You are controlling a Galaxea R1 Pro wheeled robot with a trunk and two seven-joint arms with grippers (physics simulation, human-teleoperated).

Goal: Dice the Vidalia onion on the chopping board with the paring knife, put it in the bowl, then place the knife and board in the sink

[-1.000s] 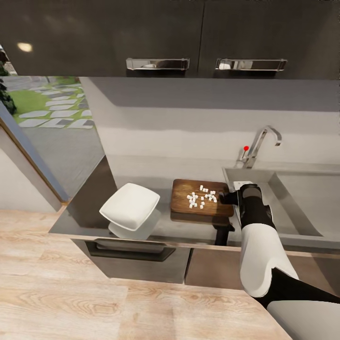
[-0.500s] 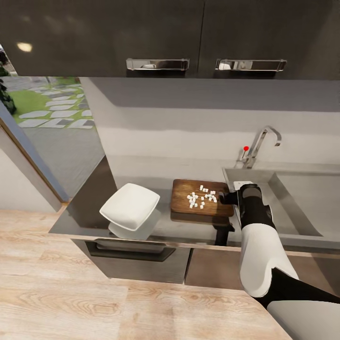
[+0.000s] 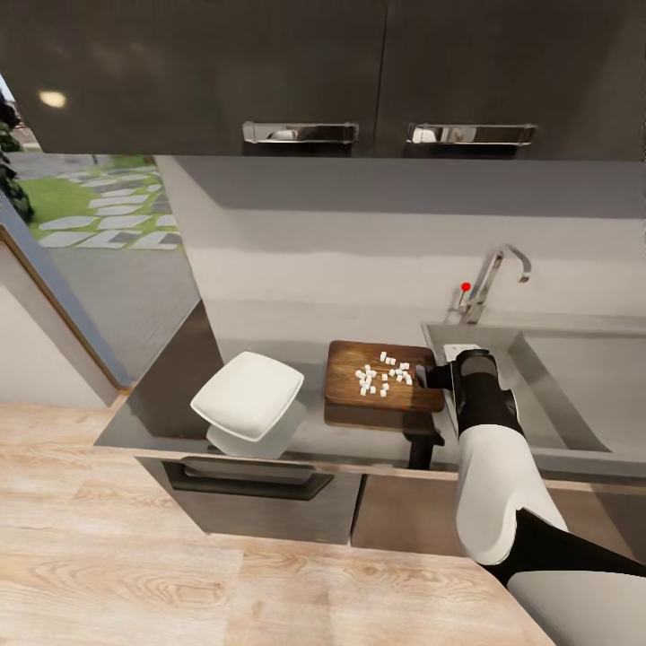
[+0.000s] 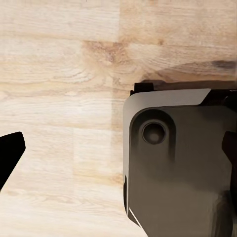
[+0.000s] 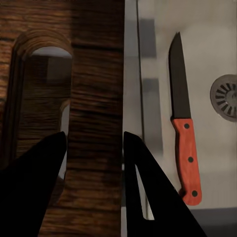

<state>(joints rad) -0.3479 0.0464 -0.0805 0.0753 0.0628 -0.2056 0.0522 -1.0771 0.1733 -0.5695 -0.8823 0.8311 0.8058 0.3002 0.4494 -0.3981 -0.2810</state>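
The brown chopping board [image 3: 384,381] is held just above the grey countertop [image 3: 170,395], beside the sink [image 3: 574,395]. Several small white pieces of diced onion [image 3: 386,372] are scattered on it. To its left stands the white square bowl [image 3: 248,395], with nothing in it. My right gripper [image 3: 430,375] is at the board's sink-side end. In the right wrist view this gripper [image 5: 95,138] is shut on the strip of board [image 5: 94,89] between the handle slot and the edge. The red-handled paring knife [image 5: 186,148] lies in the sink [image 5: 212,44] near the drain [image 5: 227,97]. My left gripper [image 4: 118,153] hangs open over the floor.
A chrome faucet [image 3: 492,278] with a red knob stands behind the sink. Dark upper cabinets [image 3: 323,72] hang over the counter. A drawer handle [image 3: 247,475] runs under the bowl. Left of the counter is a large window [image 3: 81,233]. Wooden floor [image 3: 135,574] lies below.
The whole head view has shifted slightly, so the camera moved. The board, the onion pieces and my right arm keep the same places relative to each other, while the bowl has shifted slightly down relative to them.
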